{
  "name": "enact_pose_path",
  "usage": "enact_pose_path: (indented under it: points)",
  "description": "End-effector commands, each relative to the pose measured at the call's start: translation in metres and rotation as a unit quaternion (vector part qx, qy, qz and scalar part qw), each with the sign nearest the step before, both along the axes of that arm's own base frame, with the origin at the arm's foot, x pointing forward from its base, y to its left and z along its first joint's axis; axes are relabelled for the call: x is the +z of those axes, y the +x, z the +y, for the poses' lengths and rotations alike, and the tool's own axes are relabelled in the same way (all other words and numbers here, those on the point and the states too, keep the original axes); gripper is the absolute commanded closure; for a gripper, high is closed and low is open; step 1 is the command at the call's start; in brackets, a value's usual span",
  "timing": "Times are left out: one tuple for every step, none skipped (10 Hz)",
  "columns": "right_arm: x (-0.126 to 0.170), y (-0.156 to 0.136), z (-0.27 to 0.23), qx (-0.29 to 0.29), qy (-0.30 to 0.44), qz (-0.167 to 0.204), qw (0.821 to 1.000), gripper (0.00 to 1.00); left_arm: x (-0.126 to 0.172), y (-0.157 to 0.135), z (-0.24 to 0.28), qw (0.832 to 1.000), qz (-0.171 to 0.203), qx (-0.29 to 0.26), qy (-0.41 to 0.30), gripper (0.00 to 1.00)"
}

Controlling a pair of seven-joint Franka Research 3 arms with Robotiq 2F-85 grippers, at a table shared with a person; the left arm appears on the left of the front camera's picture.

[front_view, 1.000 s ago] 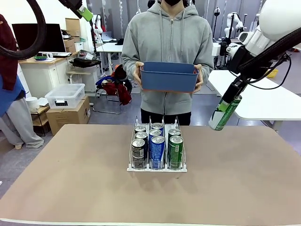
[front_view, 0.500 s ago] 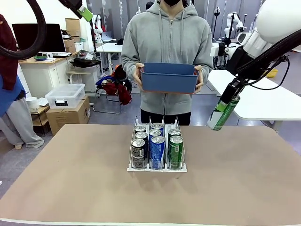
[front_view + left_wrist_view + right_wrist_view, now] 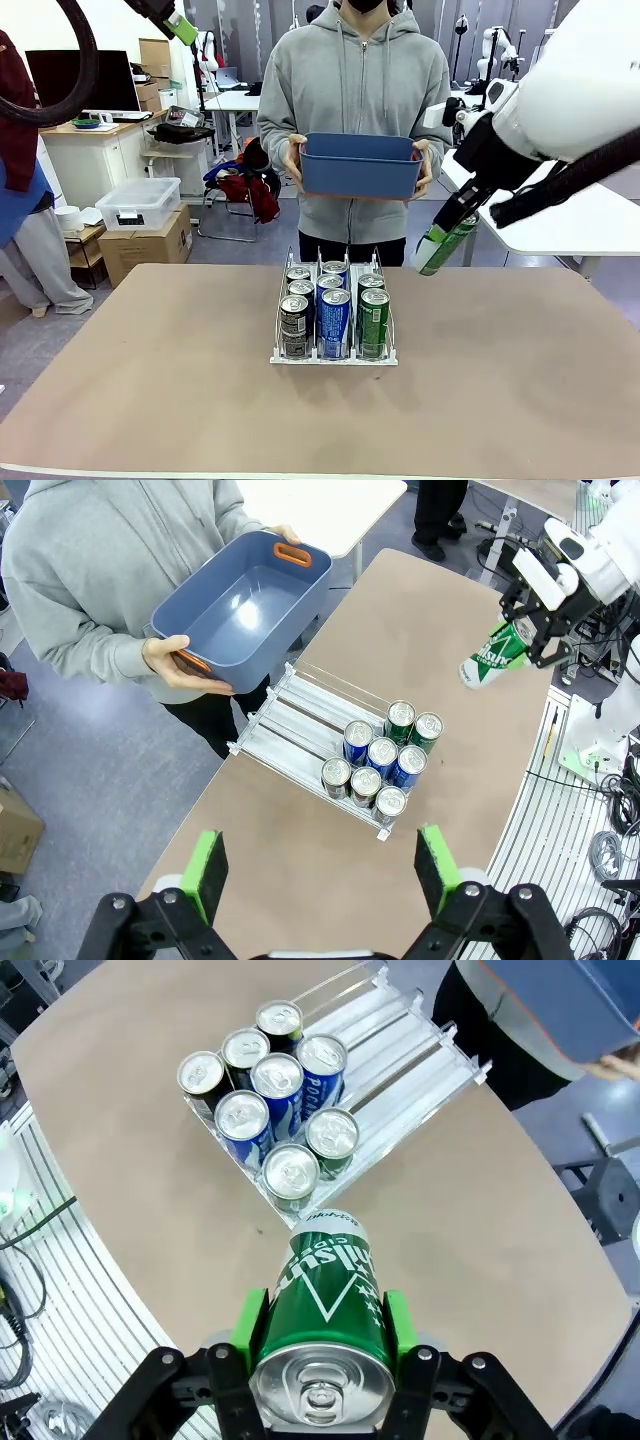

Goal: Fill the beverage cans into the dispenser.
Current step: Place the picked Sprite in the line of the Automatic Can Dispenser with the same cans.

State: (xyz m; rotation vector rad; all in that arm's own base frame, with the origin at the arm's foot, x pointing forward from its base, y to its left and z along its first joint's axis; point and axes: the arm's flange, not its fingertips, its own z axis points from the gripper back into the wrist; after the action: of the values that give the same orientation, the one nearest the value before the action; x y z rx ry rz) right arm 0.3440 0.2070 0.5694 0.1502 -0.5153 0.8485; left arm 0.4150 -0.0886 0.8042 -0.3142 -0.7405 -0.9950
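right gripper (image 3: 318, 1345) is clamped on a green can (image 3: 325, 1300) and has swung it in from the right toward the dispenser (image 3: 334, 355), now still up to the right of its green lane, so drop-in looks next, while left gripper (image 3: 320, 868) hangs open and empty.
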Motion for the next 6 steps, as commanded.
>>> enact_pose_path:
  points:
    - [-0.011,-0.019,0.011,0.002,0.002,-0.041,0.999,0.42,-0.002,-0.001,0.003,1.000,0.001,-0.008,-0.004,0.00]
    - [-0.018,-0.027,0.022,-0.014,0.002,-0.063,0.998,0.42,-0.002,-0.001,0.003,1.000,0.001,-0.008,-0.004,0.00]
    - [-0.022,-0.034,0.025,-0.005,0.002,-0.068,0.998,0.42,-0.002,-0.001,0.003,1.000,0.001,-0.008,-0.004,0.00]
    - [-0.025,-0.041,0.029,0.004,0.001,-0.065,0.998,0.42,-0.002,-0.001,0.003,1.000,0.001,-0.008,-0.004,0.00]
    - [-0.033,-0.044,0.039,0.010,-0.010,-0.069,0.997,0.42,-0.002,-0.001,0.003,1.000,0.001,-0.008,-0.004,0.00]
    - [-0.043,-0.043,0.046,0.030,-0.023,-0.062,0.997,0.42,-0.002,-0.001,0.003,1.000,0.001,-0.008,-0.004,0.00]
